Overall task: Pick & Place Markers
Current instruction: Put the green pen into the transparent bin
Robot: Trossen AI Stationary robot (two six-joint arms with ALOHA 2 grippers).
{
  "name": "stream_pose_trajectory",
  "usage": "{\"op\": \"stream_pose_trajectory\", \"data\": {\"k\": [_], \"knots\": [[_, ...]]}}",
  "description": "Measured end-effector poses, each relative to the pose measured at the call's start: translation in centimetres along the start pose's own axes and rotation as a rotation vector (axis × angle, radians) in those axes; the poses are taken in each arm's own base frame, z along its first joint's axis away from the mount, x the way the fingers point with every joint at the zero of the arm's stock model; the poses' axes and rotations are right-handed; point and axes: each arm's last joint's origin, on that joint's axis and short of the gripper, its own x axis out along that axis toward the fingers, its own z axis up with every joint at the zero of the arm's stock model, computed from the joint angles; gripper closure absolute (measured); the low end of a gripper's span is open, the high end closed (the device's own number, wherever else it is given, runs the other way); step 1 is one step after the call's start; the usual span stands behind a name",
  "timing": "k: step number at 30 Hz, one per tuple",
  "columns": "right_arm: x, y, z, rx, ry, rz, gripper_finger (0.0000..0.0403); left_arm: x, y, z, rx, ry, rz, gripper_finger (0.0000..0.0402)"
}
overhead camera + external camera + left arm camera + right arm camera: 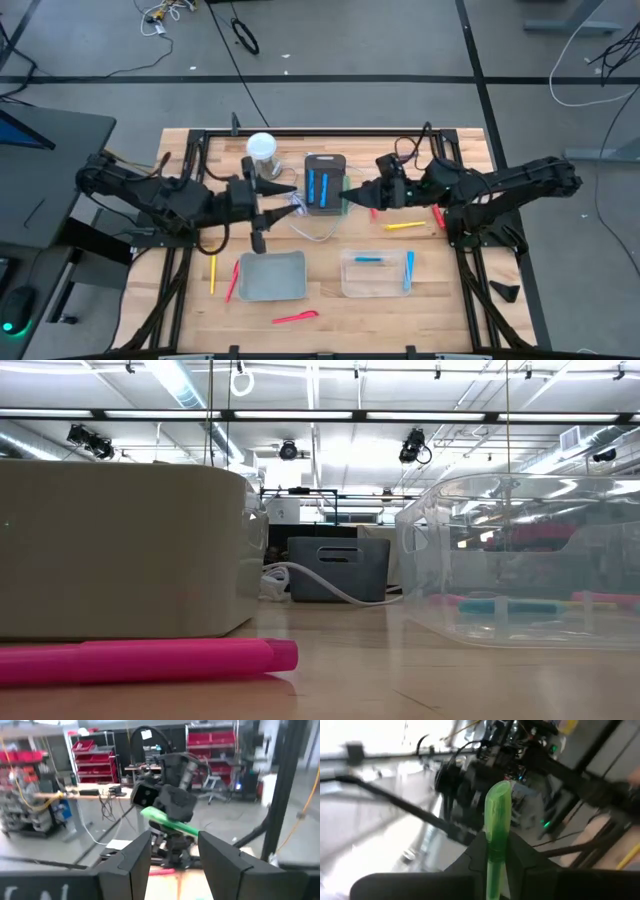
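Two markers (pixel 320 186) in rear centre bin (pixel 326 160), tray (pixel 271 277) front-left, clear tub (pixel 375 274) front-right w/ two more

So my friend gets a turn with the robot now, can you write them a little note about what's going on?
Right gripper: shut on the green marker, above the dark bin.
Left gripper: open, holding nothing, facing it.
Done: two blue markers in the dark bin, two more in the clear box.
Left: yellow marker, red marker, pink marker, and a yellow and pink pair beside the grey tray.
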Motion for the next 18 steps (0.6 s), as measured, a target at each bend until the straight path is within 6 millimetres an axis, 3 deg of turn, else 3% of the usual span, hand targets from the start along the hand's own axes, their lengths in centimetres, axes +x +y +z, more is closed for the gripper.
{"op": "stream_pose_trajectory", "data": {"k": [10, 18], "knots": [[-2.1, 1.0, -0.5, -0.461, 0.102, -0.073, 0.0370, -0.9, 0.7, 0.2, -0.280, 0.029, -0.006, 0.0232], [-2.7, 1.8, -1.7, -0.737, 0.165, -0.030, 0.0370, -0.8, 0.4, -0.9, -0.322, 0.129, -0.058, 0.0232]]}}
